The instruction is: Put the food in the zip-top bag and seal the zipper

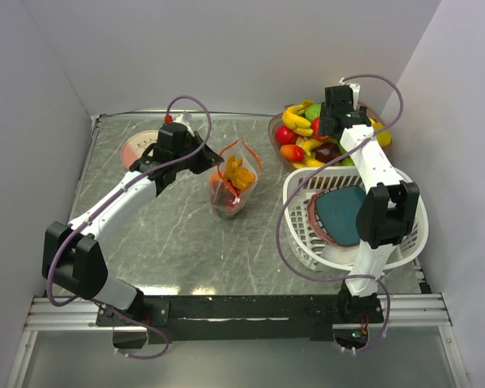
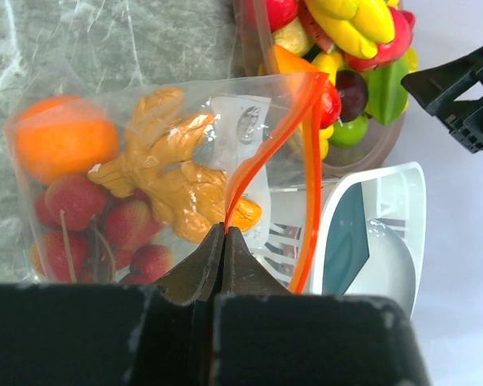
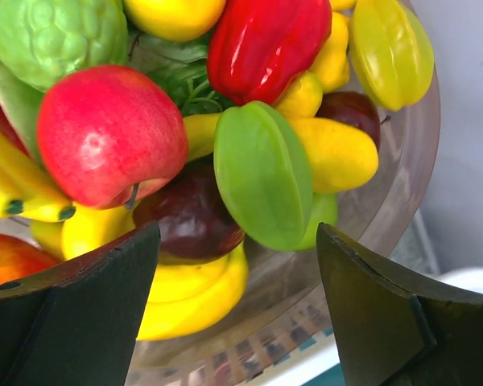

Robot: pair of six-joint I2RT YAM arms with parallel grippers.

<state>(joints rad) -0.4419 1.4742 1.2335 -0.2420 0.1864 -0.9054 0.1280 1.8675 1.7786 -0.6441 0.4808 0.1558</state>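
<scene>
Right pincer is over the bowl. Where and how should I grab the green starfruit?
Grip the green starfruit across its narrow middle, coming down from above. It lies on top in the bowl, its long axis running between the fingers of the open right pincer, so they should close on its flanks. The apple sits close beside it, so stay centred.

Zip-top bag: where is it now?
In the top view, the zip-top bag stands mid-table, left of the clear bowl, its zipper pinched by the left gripper.
</scene>
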